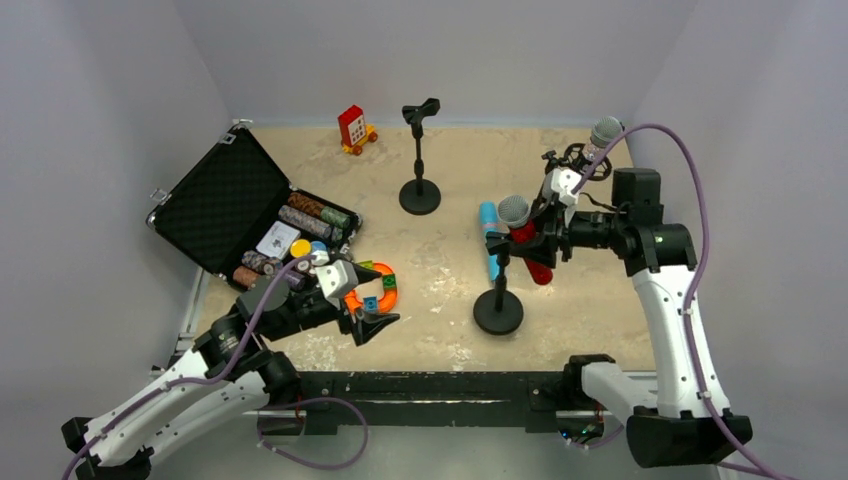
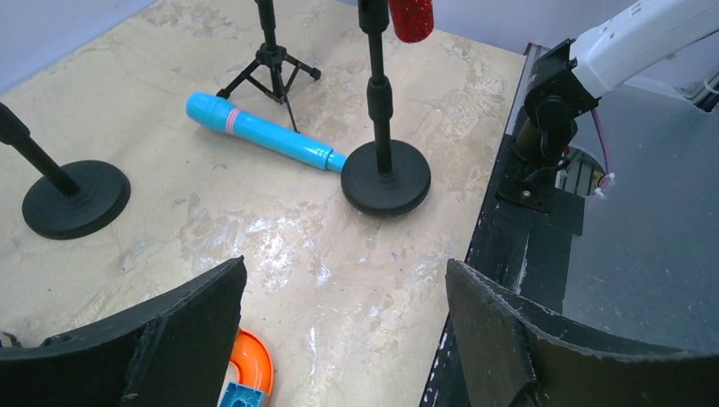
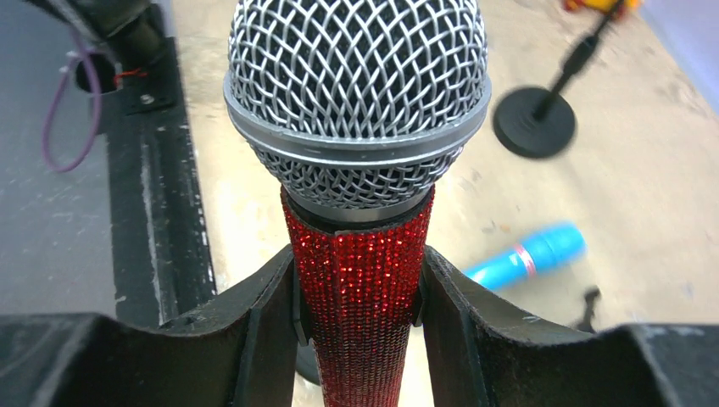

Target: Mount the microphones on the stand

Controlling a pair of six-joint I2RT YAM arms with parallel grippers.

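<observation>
My right gripper (image 1: 537,236) (image 3: 359,275) is shut on the red glitter microphone (image 1: 527,247) (image 3: 360,288), just under its silver mesh head (image 3: 356,93). It holds the microphone tilted at the top of the near round-base stand (image 1: 498,308). I cannot tell whether the microphone sits in the clip. The light-blue microphone (image 1: 489,240) (image 2: 259,131) lies flat on the table behind that stand's base (image 2: 386,178). The silver microphone (image 1: 604,132) sits up on a tripod stand at the back right. My left gripper (image 1: 376,320) (image 2: 346,280) is open and empty, high over the table.
A second round-base stand (image 1: 420,190) with an empty clip stands at the back centre. An open black case (image 1: 225,200) of poker chips lies at the left. An orange toy piece (image 1: 372,290) (image 2: 253,365) lies by my left gripper. A red toy block (image 1: 353,128) sits at the back.
</observation>
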